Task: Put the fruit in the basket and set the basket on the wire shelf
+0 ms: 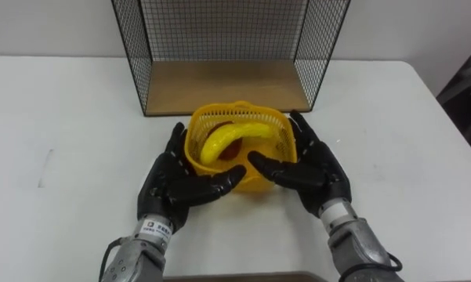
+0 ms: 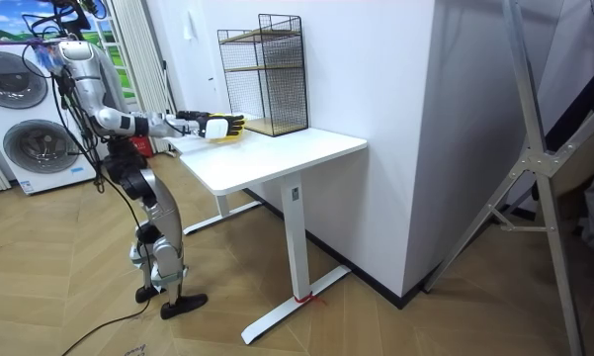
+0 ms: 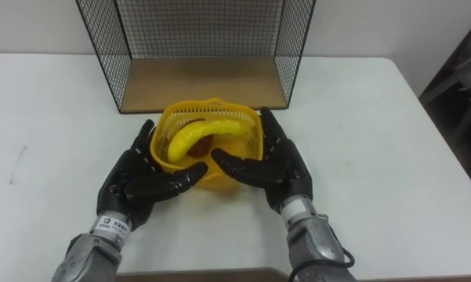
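From my station I see the left hand (image 1: 176, 178) and the right hand (image 1: 313, 166) set against opposite sides of the round-cornered square yellow plastic basket with slotted walls (image 1: 279, 135). Both hands are spread wide, with straight fingers lying flat along the basket's walls and the thumbs reaching toward each other across its near side. Neither hand is curled round anything. I cannot tell whether the basket rests on the table or is raised off it. Inside it a yellow banana (image 1: 233, 138) lies across the middle, and under the banana there is a dark red piece of fruit (image 1: 229, 154), mostly hidden. Just beyond the basket stands the black wire-mesh shelf (image 1: 219, 31). Its open front faces the robot and its wooden bottom board (image 1: 227, 84) is bare. Everything sits on the white rectangular table (image 1: 63, 117). In the room view the robot stands on the wooden floor at the table's end on the room view's left, with both arms stretched forward over the tabletop and a white washing machine (image 2: 30, 138) behind it.
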### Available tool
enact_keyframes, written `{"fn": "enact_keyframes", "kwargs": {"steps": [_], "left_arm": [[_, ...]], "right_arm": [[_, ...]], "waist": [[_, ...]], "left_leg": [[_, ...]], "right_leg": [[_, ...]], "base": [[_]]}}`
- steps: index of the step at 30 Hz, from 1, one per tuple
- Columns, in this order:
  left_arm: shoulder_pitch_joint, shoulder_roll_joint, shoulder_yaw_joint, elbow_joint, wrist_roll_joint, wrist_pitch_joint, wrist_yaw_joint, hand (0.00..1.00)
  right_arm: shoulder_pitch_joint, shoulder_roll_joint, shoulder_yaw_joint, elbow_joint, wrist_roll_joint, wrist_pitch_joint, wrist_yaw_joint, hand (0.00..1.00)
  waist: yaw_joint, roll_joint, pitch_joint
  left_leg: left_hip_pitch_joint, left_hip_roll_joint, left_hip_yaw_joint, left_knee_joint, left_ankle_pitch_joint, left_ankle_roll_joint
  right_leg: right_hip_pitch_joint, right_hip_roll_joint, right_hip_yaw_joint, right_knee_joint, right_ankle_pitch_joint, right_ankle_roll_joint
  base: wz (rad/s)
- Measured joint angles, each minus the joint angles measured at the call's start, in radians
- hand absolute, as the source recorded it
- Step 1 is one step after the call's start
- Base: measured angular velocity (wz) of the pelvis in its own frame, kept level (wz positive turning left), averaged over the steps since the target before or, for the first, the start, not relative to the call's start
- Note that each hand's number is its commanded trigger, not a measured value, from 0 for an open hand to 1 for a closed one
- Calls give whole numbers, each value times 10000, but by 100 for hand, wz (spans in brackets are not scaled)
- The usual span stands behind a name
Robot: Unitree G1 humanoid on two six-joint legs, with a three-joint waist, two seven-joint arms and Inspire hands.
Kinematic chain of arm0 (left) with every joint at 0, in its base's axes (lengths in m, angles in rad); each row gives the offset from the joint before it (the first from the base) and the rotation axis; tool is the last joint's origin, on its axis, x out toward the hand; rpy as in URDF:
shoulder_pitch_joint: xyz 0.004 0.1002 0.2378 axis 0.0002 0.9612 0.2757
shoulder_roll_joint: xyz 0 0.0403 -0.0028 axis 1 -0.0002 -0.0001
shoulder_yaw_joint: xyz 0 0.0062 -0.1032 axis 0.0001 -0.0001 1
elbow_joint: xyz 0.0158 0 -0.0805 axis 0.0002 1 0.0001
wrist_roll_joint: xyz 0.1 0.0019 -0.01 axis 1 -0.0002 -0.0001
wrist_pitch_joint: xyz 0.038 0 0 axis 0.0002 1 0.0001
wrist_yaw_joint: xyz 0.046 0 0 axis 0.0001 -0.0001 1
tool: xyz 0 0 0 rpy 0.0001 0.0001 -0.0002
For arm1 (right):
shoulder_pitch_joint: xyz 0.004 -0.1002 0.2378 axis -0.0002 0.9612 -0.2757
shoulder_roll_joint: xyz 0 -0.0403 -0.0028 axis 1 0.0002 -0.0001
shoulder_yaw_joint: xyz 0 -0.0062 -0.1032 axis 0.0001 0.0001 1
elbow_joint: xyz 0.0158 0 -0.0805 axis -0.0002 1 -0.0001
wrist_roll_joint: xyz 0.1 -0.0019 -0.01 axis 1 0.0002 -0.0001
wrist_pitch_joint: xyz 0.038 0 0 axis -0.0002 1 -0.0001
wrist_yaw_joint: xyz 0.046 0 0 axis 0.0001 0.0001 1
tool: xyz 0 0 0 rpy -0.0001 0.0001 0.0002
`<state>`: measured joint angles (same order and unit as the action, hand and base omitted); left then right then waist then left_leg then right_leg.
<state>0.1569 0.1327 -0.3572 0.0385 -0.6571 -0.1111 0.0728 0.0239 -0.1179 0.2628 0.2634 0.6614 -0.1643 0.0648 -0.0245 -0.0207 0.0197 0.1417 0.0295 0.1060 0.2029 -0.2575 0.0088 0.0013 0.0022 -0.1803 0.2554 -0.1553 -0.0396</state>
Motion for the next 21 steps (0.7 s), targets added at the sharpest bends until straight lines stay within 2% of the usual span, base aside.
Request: {"fn": "enact_keyframes", "kwargs": {"steps": [7, 13, 21], "left_arm": [[-33, 0, -2, -18, -2, 0, 0, 0], [-48, 13, 24, -710, 12, -1, 0, 0], [-149, 9, 130, -959, 12, 2, 0, 0]], "right_arm": [[-322, -4, 6, -6, 3, 4, 0, 0], [-619, -30, -10, -57, -1, -120, -138, 0], [-662, -64, -12, -627, -81, -185, -278, 0]], "waist": [[-3, -28, -18], [-1, -96, -73], [0, -115, -83]], "left_leg": [[-5, 0, 9, 7, 0, 0], [-11, 3, 12, 19, 0, 0], [94, 12, 9, 13, 0, 0]], "right_leg": [[-6, -3, -4, 6, 0, -1], [-20, -4, -8, 21, 5, -5], [57, 3, -21, 29, 9, -10]], "base": [[0], [0], [0]]}}
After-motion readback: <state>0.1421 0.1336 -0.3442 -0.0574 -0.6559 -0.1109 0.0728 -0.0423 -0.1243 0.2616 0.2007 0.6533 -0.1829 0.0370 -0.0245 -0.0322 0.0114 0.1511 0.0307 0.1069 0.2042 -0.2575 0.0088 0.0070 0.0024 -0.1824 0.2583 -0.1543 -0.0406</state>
